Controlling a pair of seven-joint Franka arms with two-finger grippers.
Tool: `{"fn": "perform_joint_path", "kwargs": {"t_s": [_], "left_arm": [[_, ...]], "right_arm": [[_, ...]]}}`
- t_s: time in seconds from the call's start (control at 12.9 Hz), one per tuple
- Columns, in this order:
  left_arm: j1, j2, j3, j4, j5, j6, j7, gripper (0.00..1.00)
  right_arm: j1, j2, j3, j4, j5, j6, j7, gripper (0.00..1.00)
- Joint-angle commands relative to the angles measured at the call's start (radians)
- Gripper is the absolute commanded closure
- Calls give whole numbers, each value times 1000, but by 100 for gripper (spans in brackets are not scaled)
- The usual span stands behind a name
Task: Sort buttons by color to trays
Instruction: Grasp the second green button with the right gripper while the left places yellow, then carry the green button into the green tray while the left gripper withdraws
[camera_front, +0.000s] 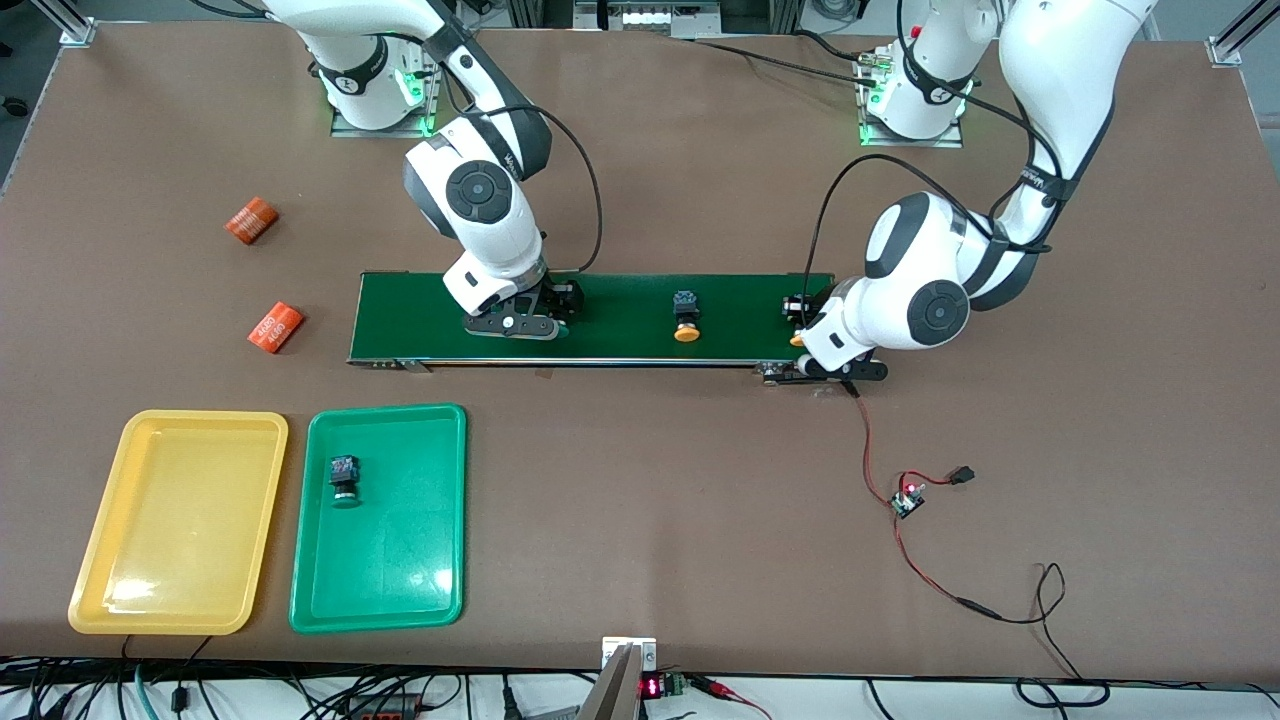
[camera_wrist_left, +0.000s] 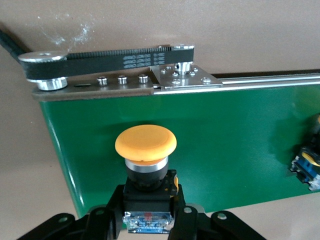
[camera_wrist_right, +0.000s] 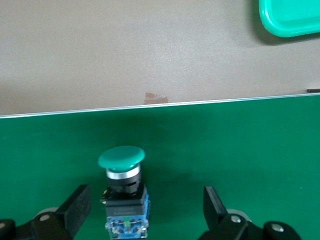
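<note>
Trays: the yellow tray (camera_front: 178, 522) and the green tray (camera_front: 380, 517) were seen side by side, nearest the front camera, nearer to it than the conveyor belt (camera_front: 620, 318), toward the right arm's end of the table.
Tray contents: one green-capped button (camera_front: 344, 479) was seen lying in the green tray on its side, cap pointed toward the front camera, long axis running from the belt toward that camera. Nothing was seen in the yellow tray.
Belt, middle: a yellow-orange-capped button (camera_front: 686, 317) was seen lying on the belt, cap toward the front camera.
Belt, left arm's end: a second yellow-orange button (camera_wrist_left: 146, 172) was seen between the pads of the left gripper (camera_wrist_left: 148, 210), which were opening around its black-and-blue body; its cap pointed away from the wrist, along the gripper's reach.
Belt, right arm's end: a second green button (camera_wrist_right: 124, 187) was seen lying on the belt between the spread, released fingers (camera_wrist_right: 212, 202) of the right gripper (camera_wrist_right: 145, 205), neither finger touching it; its cap pointed toward the belt's edge nearest the trays.
Writing: "4680" could be read on one orange cylinder (camera_front: 275, 327), off the belt's end beside the right arm; another orange cylinder (camera_front: 251, 220) lay farther from the front camera, its print not readable.
</note>
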Motion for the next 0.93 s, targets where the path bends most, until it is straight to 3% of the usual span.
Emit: {"fn": "perform_joint_path", "kwargs": {"t_s": [0.0, 0.15, 0.31, 0.39, 0.7, 0.85], "left_arm": [[16, -22, -5, 2, -19, -7, 1, 0], [28, -68, -3, 30, -15, -66, 4, 0], [53, -126, 18, 88, -7, -167, 9, 0], [53, -146, 62, 125, 35, -218, 20, 0], [29, -272, 176, 177, 221, -365, 243, 0], [3, -376, 226, 176, 293, -413, 276, 0]], "right_arm": [[-1, 9, 9, -3, -23, 11, 31, 0], [1, 35, 9, -3, -34, 25, 29, 2], [-4, 40, 9, -6, -80, 28, 23, 24], [-5, 41, 9, -6, -82, 28, 20, 35], [-22, 32, 2, 5, -82, 18, 2, 92], [-57, 3, -4, 49, -80, -36, -35, 100]]}}
